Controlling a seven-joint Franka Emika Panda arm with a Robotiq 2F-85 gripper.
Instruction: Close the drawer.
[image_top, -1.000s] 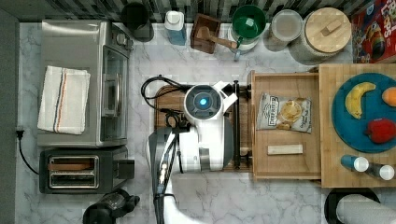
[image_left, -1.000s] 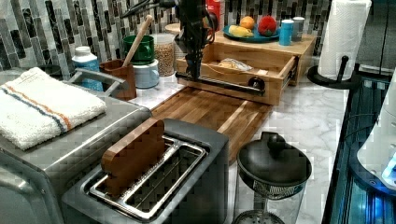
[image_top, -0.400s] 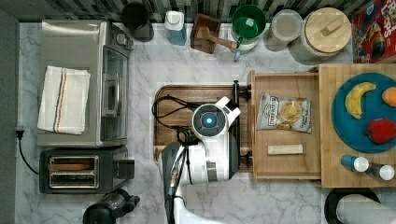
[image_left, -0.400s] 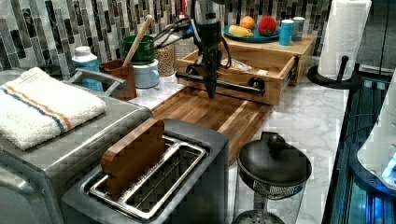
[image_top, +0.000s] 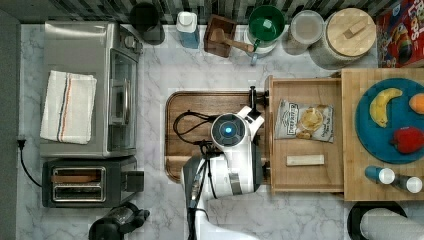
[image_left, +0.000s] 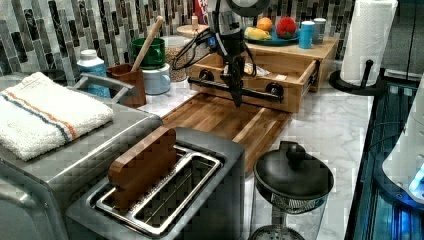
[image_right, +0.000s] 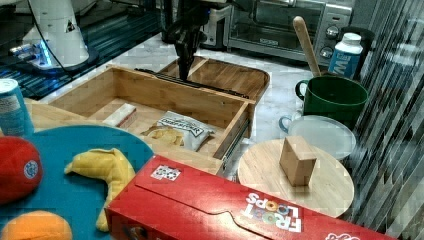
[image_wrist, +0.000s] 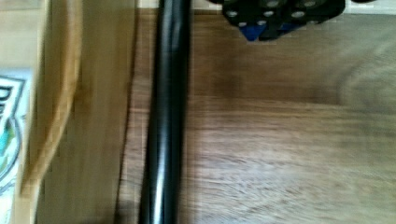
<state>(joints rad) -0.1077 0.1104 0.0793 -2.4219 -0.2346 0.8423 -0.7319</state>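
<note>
Drawer (image_top: 305, 172) open, chip bag (image_right: 180, 131) inside, jaws' state unclear, wrist view shows black handle (image_wrist: 166, 116) close-up.

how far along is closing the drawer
Nothing looks closed yet: the drawer is pulled out, with the chip bag exposed. In hand: the gripper hangs beside the black handle bar, over the dark tray. The whole push remains.

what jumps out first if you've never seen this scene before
The white robot arm stands over the dark walnut tray at the middle of the top view, its pincer hanging just in front of the black bar handle. At the top view's right, the drawer lies pulled open, holding a snack bag. Beside it sits a blue plate of fruit.
</note>
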